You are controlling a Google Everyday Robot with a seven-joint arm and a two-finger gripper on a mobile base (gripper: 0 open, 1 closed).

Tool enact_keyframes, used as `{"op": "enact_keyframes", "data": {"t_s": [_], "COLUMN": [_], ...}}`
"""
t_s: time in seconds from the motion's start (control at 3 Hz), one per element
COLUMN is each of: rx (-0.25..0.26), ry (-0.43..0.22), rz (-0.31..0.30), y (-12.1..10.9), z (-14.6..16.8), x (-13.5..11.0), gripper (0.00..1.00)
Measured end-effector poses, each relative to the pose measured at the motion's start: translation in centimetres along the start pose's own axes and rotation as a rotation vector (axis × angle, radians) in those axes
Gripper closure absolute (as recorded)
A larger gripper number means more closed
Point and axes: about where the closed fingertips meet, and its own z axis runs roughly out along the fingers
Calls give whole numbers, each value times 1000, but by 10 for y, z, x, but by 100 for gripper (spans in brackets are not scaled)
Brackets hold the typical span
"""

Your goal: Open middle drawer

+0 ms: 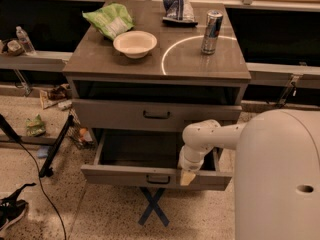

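The middle drawer [125, 175] is pulled out, its dark inside showing. Its grey-brown front has a small dark loop handle [158, 179] at centre. My gripper [187, 177] hangs from the white arm [207, 136] and points down at the drawer's front edge, just right of the handle. Its beige tip lies against the front panel. The drawer above [115, 115] is shut and has its own dark handle. The floor below the open drawer is visible.
On the cabinet top [185, 59] are a white bowl [135, 43], a green chip bag [109, 20], a blue bag [177, 9] and a can [212, 32]. A blue tape cross [152, 207] marks the floor. Cables [40, 179] and litter lie to the left. My white body [280, 179] fills the right.
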Motion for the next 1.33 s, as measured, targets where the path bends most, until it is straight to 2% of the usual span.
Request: {"op": "enact_keyframes", "data": {"t_s": [0.33, 0.67, 1.0, 1.33], "rx": [-11, -45, -52, -12], "ry": [5, -4, -5, 13], "rz": [11, 39, 40, 55], "y": [0, -1, -5, -11], "z": [-5, -24, -42, -60], "x": [0, -3, -7, -6], "gripper": [72, 62, 39, 15]}}
